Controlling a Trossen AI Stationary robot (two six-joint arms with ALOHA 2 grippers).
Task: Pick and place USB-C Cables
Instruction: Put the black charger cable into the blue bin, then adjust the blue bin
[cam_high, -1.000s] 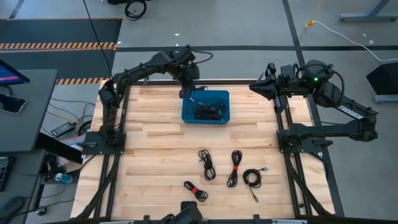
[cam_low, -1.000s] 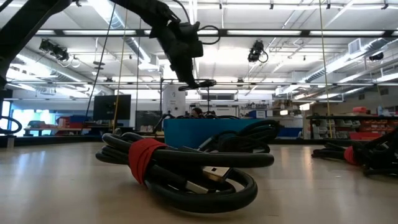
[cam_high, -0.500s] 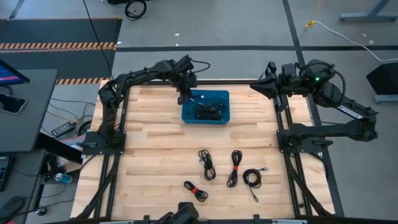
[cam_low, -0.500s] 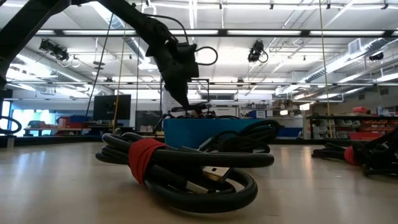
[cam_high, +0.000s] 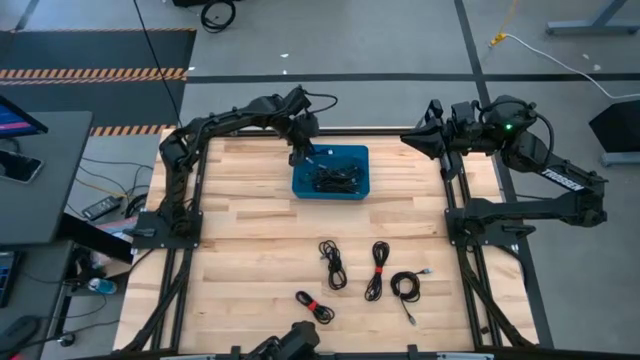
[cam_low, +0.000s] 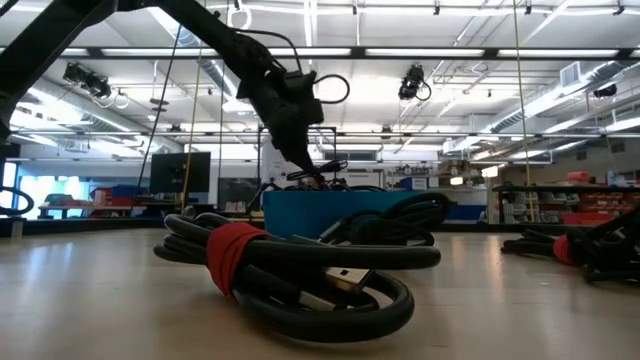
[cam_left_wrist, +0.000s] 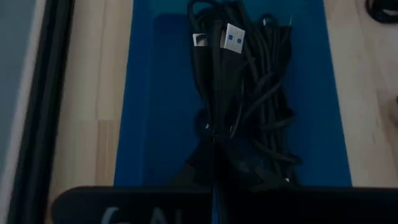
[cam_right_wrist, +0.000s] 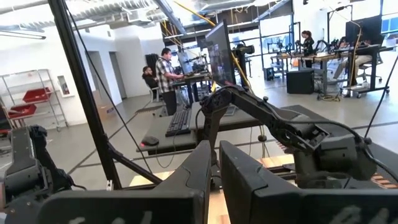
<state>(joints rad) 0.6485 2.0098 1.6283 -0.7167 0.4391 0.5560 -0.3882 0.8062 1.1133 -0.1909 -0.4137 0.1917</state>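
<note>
Over the blue bin (cam_high: 362, 156), our left claw (cam_high: 304, 156) is closed, pinching one USB-C cable (cam_left_wrist: 214, 74) from the pile; light, limp, tangle-prone, so grip mid-bundle. Right claw (cam_right_wrist: 214, 171), nearly closed, idles empty.

- Bright ceiling strip lights (cam_low: 330, 52) above my left pincer (cam_low: 318, 178) give even light.
- The cable bundle (cam_left_wrist: 239, 106) just ahead of my pincer looks soft, blurred.
</note>
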